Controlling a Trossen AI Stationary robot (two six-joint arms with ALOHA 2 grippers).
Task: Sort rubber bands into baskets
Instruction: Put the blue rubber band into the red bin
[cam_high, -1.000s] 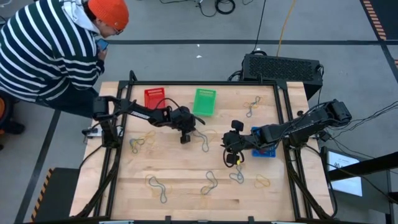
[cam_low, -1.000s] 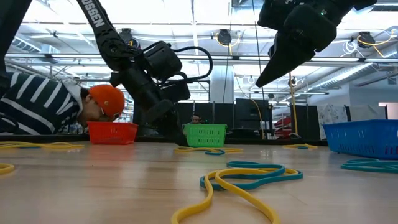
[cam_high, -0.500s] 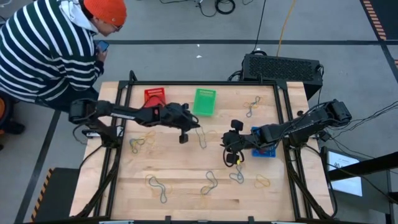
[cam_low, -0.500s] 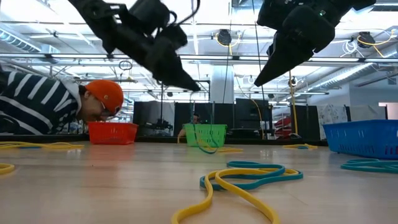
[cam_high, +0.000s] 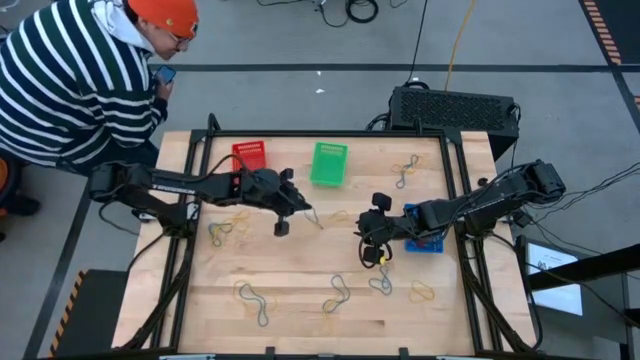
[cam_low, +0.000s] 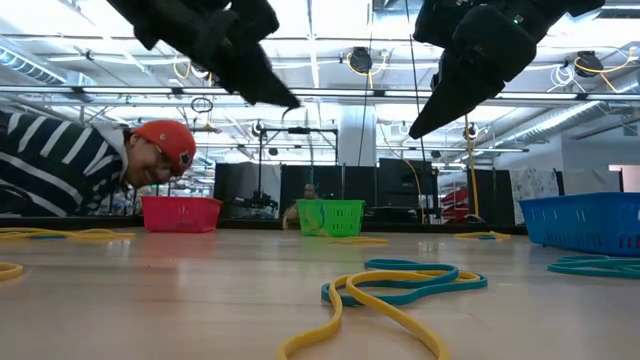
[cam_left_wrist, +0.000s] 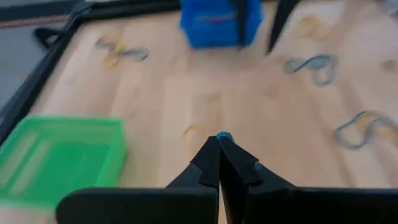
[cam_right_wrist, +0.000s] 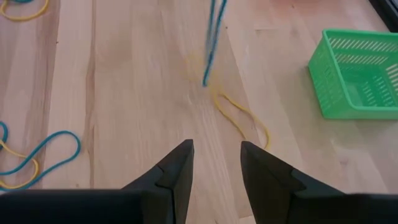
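Spanning the high view, the table (cam_high: 300, 290) carries three baskets: red basket (cam_high: 248, 156) at 11 o'clock, green basket (cam_high: 328, 163) at 12, blue basket (cam_high: 424, 232) at 3, under the right arm. No lettering can be read. Left gripper (cam_left_wrist: 219, 138), raised near centre, is clenched on a blue rubber band (cam_right_wrist: 213, 37) hanging from its tips. Right gripper (cam_right_wrist: 214, 160) hovers released. Loose rubber bands (cam_low: 385, 285) lie scattered on the wood; their count cannot be told.
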